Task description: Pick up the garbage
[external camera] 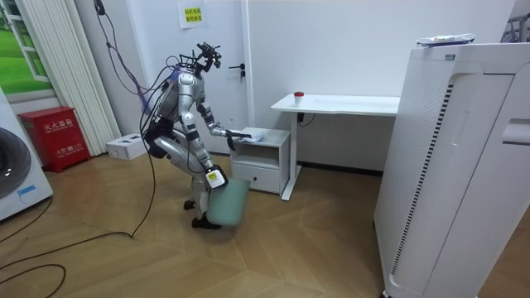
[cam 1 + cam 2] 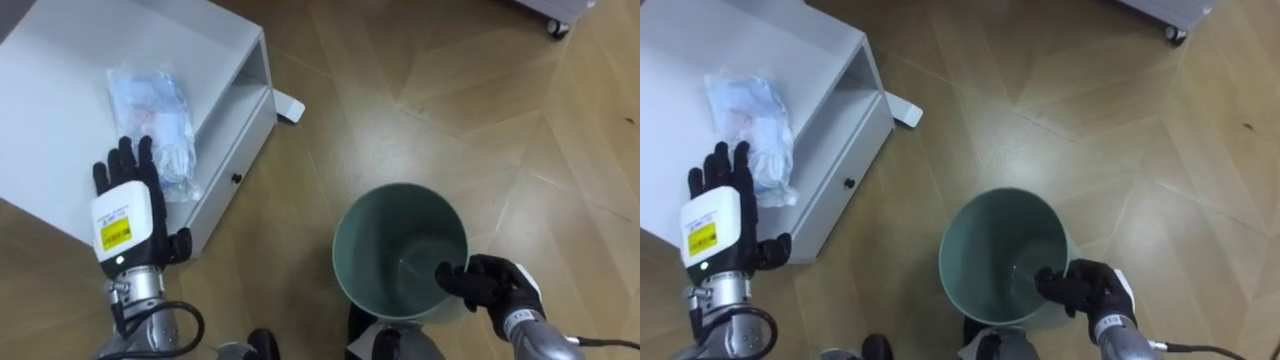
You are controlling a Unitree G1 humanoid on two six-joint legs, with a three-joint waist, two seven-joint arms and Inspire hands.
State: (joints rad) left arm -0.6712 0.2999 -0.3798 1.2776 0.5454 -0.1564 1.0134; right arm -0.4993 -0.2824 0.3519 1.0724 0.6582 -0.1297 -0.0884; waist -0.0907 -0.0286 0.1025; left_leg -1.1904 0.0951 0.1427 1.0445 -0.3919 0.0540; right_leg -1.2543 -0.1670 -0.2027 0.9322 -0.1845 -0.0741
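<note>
One garbage item: crumpled plastic bag, lying on top of low white cabinet, not yet lifted. Left hand over cabinet's near edge, fingers straight and spread, tips at bag's near end; contact unclear. Right hand curled over rim of green bin, holding it low beside robot's legs, mouth upward. Bin interior looks empty. Judgement: early stage; grasping bag, lifting, dropping into bin all remain.

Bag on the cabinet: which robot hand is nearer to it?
Left. The left robot hand, fingers straight, is at the near end of the bag over the cabinet; the right robot hand grips the rim of the bin, well off to the right.
</note>
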